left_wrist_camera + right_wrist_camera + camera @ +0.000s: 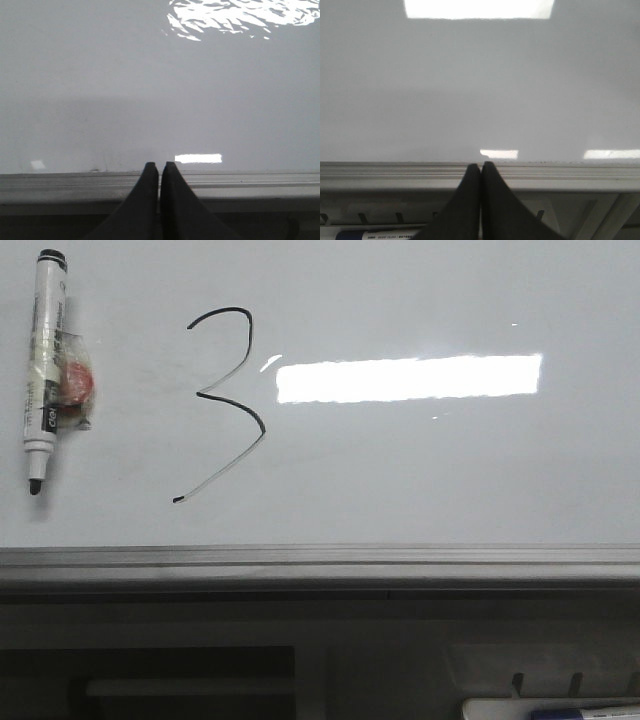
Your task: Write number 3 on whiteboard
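3 (pixel 225 405) drawn; marker (pixel 44 365) lying upper left on whiteboard (pixel 420 480).
Left gripper (pixel 159 169) and right gripper (pixel 480 169) pressed together, empty; risk: sweeping arm smears wet ink.

We are seeing the whiteboard (pixel 450 480) lying open right of the number 3 (pixel 225 405); a marker (pixel 42 365) is occupying its left edge.

A thin black hand-drawn number 3 (pixel 225 405) sits on the large glossy pale whiteboard (pixel 420 470); a white black-capped marker (pixel 42 370) lies to its left, a bright rectangular glare (pixel 408 378) to its right.
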